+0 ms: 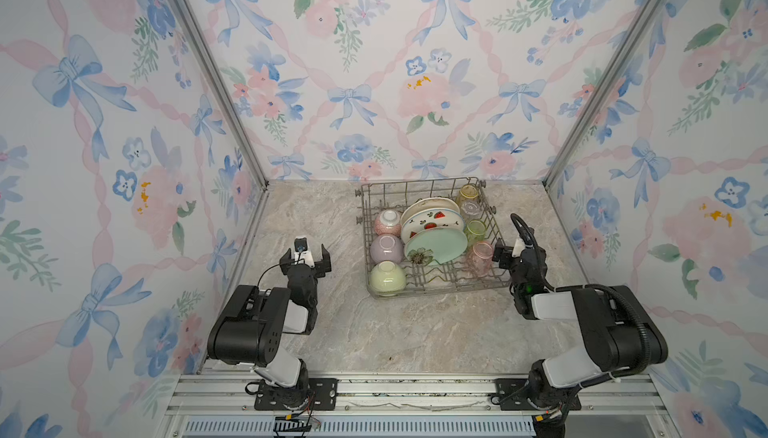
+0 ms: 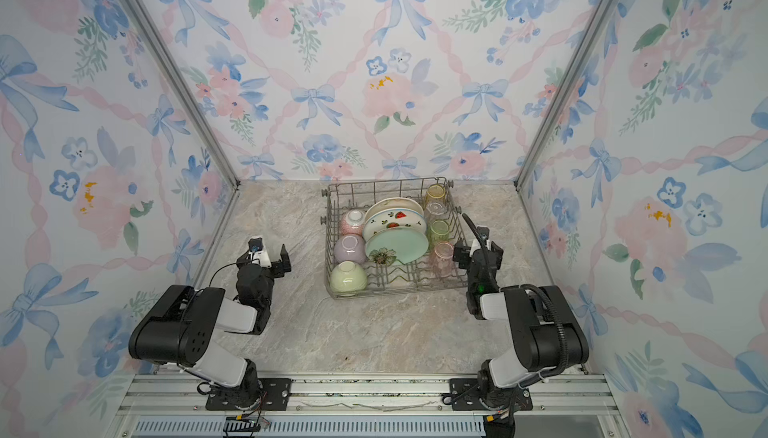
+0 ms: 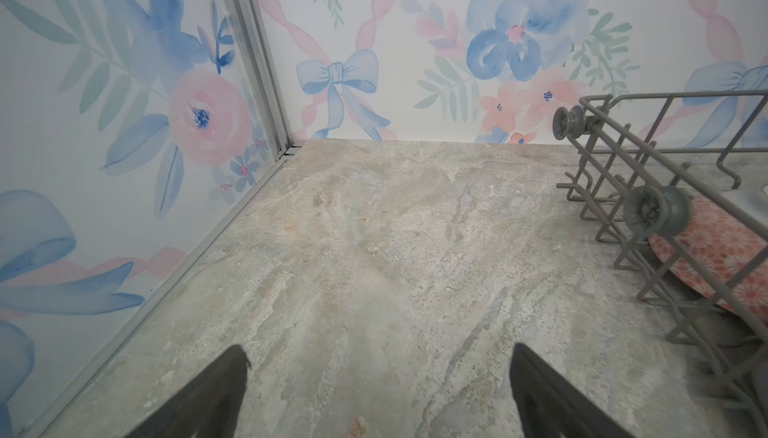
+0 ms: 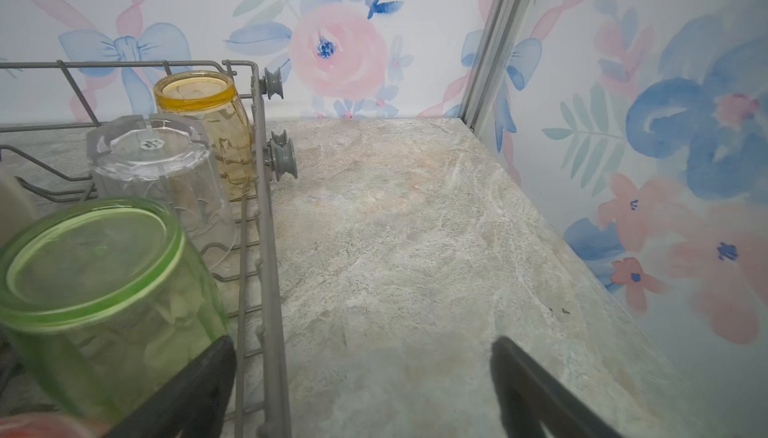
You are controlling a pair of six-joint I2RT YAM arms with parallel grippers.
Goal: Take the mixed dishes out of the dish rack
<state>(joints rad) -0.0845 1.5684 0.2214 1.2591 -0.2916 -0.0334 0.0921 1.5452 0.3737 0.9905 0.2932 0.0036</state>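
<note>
The grey wire dish rack (image 1: 419,184) stands at the back of the counter in both top views. It holds a mint plate (image 1: 436,244), a fruit-print plate (image 1: 432,221) and a cream plate (image 1: 424,205). On its left side are a pink bowl (image 1: 387,221), a lilac bowl (image 1: 386,248) and a green bowl (image 1: 387,278), upside down. Along its right side stand several tumblers: yellow (image 4: 203,124), clear (image 4: 158,174), green (image 4: 104,282) and pink (image 1: 480,255). My left gripper (image 1: 305,254) hangs open and empty left of the rack. My right gripper (image 4: 361,373) is open, straddling the rack's right wall (image 4: 266,248) beside the pink tumbler.
Floral walls close in the marble counter (image 1: 415,332) on three sides, with metal corner posts (image 1: 257,174). Small grey wheels (image 4: 282,161) stick out from the rack's sides. Both arm bases sit on the front rail (image 1: 415,390).
</note>
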